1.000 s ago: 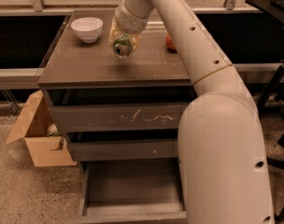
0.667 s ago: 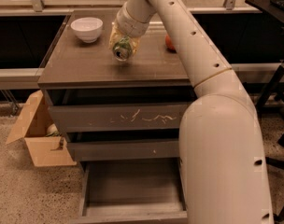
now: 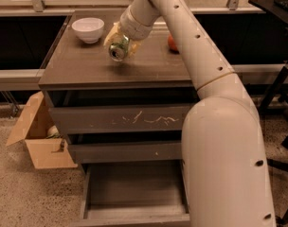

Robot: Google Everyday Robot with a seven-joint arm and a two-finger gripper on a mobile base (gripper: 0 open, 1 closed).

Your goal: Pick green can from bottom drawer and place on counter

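The gripper [image 3: 120, 45] is over the middle of the counter [image 3: 82, 67], toward its back half, at the end of the white arm [image 3: 220, 145] that rises from the lower right and reaches across to it. Its yellowish fingers [image 3: 112, 34] are open around the can [image 3: 118, 51], one on each side. The can is tilted, its round silver end turned toward the camera and down, its green side mostly covered by the gripper. It sits just above the counter or barely on it; I cannot tell which. A white bowl [image 3: 88, 29] stands on the counter's back left corner, apart from the can. A red apple [image 3: 172, 43] lies on the right side of the counter, partly hidden behind the arm. Below the counter, the top drawer [image 3: 111, 120] is shut, with white scratches across its front, and the middle drawer [image 3: 120, 151] is also shut. The bottom drawer [image 3: 134, 193] is pulled out, showing a flat floor. An open cardboard box [image 3: 37, 143] sits on the speckled floor [image 3: 21, 197] to the left of the cabinet
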